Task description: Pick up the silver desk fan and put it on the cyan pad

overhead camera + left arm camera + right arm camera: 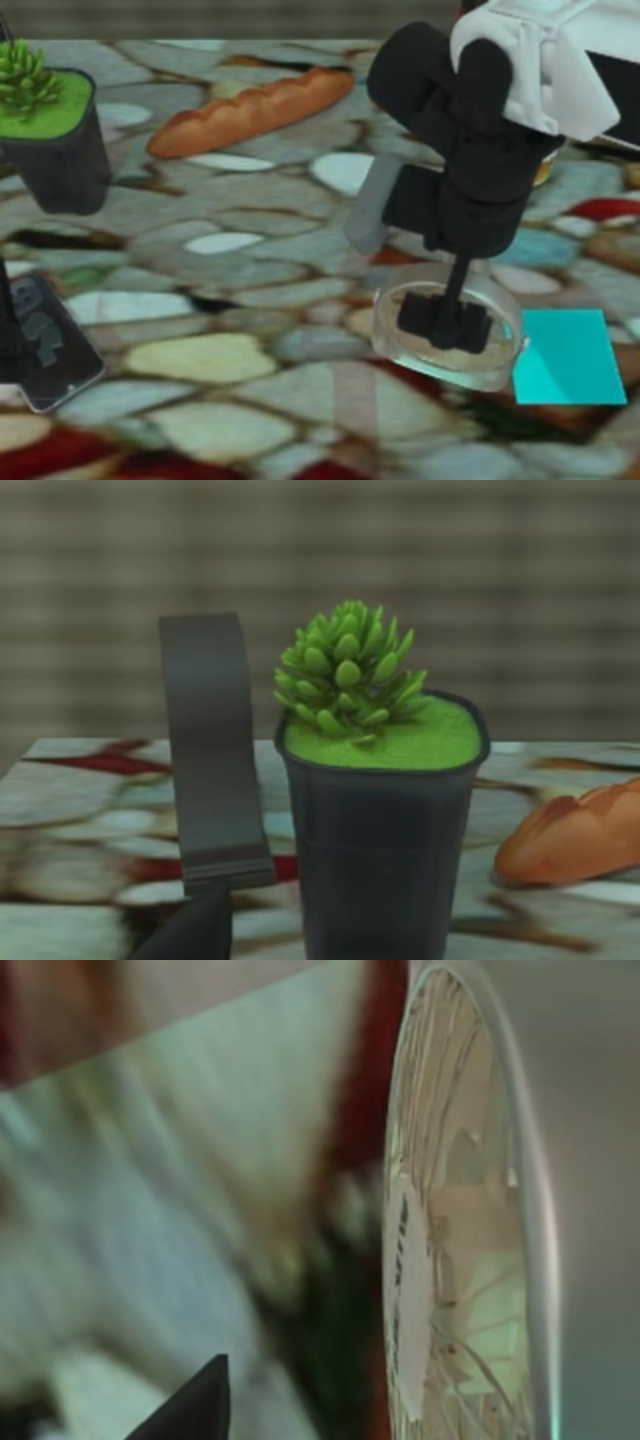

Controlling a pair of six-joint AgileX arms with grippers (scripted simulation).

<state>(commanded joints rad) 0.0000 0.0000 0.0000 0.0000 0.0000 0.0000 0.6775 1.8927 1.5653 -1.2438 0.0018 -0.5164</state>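
While my right arm [500,110] reaches in from the top right and fills much of the top view, the table [250,300] under it spreads out in a busy pattern of coloured stones. The right gripper [445,322] hangs straight over the silver desk fan [400,345], its dark fingers [418,312] set inside the round cage as seen from above; I cannot tell whether they are spread or pinching the fan. The fan sits on the right half of the table, its rim just at the left edge of the cyan pad [570,358], mostly on bare table. In the right wrist view the cage [470,1210] shows edge-on and very close, with the pale centre label [410,1300] facing the camera side.

A black pot with a green plant [50,125] stands at the far left, and a long bread loaf [250,112] lies near the back edge, between pot and arm. A dark phone-like slab [45,340] lies at the left edge.

My left gripper [10,340] is parked at that left edge; the left wrist view shows one finger [212,750] beside the pot [380,840], and I cannot tell its state.
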